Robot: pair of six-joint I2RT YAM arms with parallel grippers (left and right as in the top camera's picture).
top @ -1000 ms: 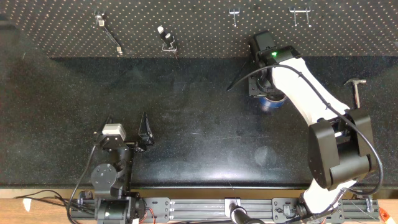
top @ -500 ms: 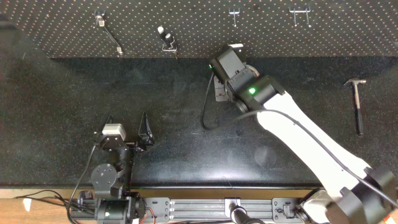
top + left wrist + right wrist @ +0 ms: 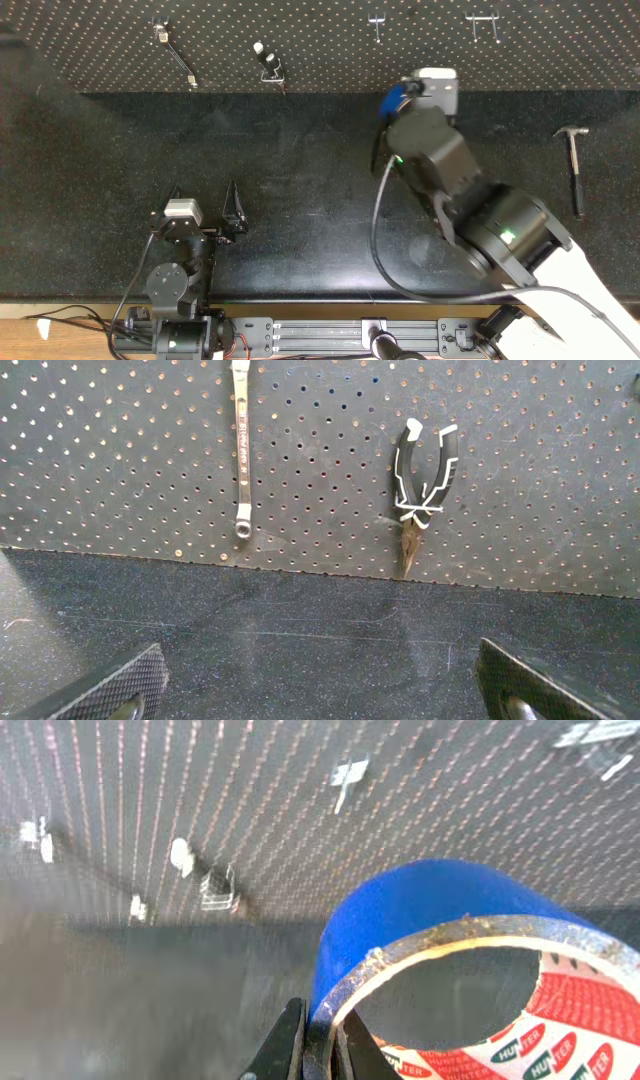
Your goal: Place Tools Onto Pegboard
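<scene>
Two tools are already hung on the perforated black pegboard [image 3: 320, 45] at eleven o'clock: a slim silver wrench [image 3: 240, 450] and black-and-white-handled pliers [image 3: 420, 480]. A blue roll of adhesive tape [image 3: 450, 920] is pinched through its wall by the right gripper [image 3: 320, 1040] and held aloft near one o'clock, apparently so that its hole can be threaded onto the bare metal hook [image 3: 377, 22] above. A steel hammer [image 3: 574, 170] lies at three o'clock, awaiting its turn. The left gripper [image 3: 320, 695] is spread wide and empty at seven o'clock.
</scene>
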